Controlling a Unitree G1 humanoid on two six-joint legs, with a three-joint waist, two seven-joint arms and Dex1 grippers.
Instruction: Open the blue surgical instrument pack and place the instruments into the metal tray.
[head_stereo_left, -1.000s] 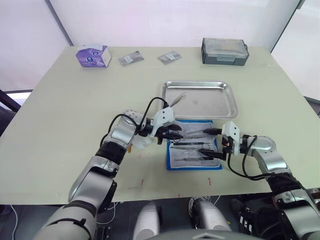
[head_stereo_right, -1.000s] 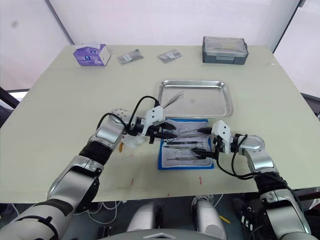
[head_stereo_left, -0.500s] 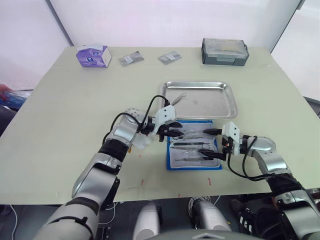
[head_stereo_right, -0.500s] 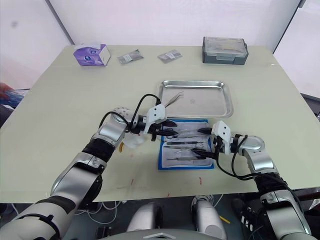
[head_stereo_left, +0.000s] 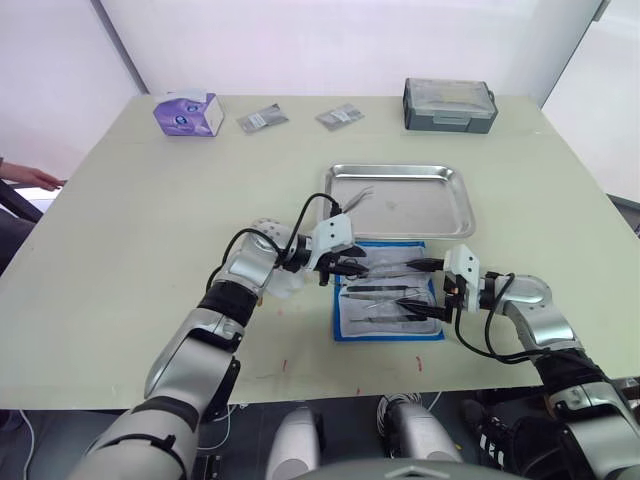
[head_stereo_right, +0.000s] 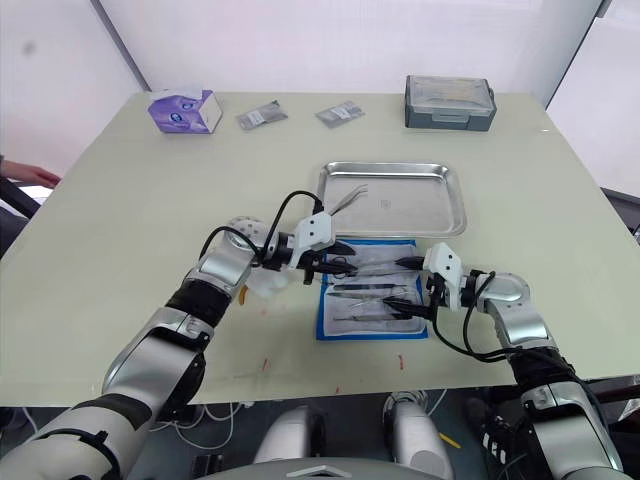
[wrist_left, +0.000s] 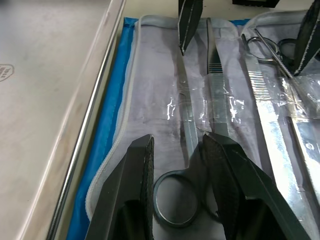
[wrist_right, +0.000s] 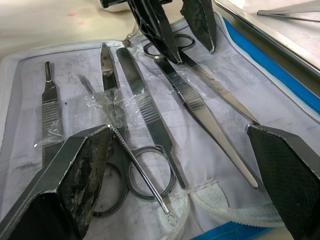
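While the right gripper (wrist_right: 185, 175) waits wide open, the left gripper (wrist_left: 177, 165) has crept over the scissors (wrist_left: 186, 150), jaws narrow around one ring handle. Pickup from the blue surgical instrument pack (head_stereo_left: 388, 300) looks imminent.

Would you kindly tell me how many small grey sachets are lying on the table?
2: one sachet beside the purple tissue box, the other sachet further right, towards the grey lidded box.

eyes: high, facing down over table (head_stereo_left: 120, 200) | wrists: close, facing each other across the blue surgical instrument pack (wrist_left: 107, 125)
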